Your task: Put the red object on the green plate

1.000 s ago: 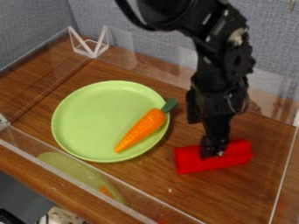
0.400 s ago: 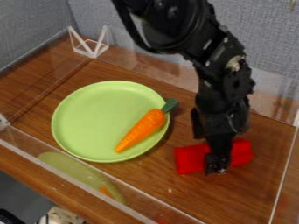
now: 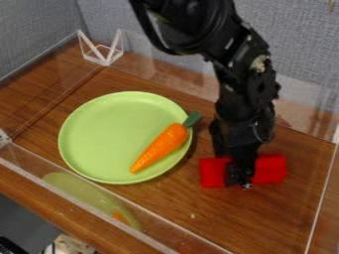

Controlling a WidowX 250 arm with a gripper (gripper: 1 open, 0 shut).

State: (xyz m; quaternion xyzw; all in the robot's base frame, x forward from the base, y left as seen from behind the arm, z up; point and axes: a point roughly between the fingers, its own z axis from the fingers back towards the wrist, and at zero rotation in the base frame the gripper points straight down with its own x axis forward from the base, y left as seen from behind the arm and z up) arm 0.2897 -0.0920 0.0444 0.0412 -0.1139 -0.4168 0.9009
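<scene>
The red object (image 3: 272, 170), a flat red block, lies on the wooden table just right of the green plate (image 3: 103, 124). My gripper (image 3: 244, 177) reaches straight down onto the block's middle. Its dark fingers straddle the block and appear closed against its sides, and they hide its centre. The block still rests on the table. An orange carrot (image 3: 163, 145) with a green top lies on the plate's right side, its top pointing toward the arm.
A clear plastic corner piece sits at the back left by the grey wall. A clear plastic barrier (image 3: 79, 213) runs along the table's front edge and up the right side (image 3: 327, 184).
The gripper has come down over the red block and its fingers have closed in on it. The block has shifted slightly. Plate and carrot have not moved.
</scene>
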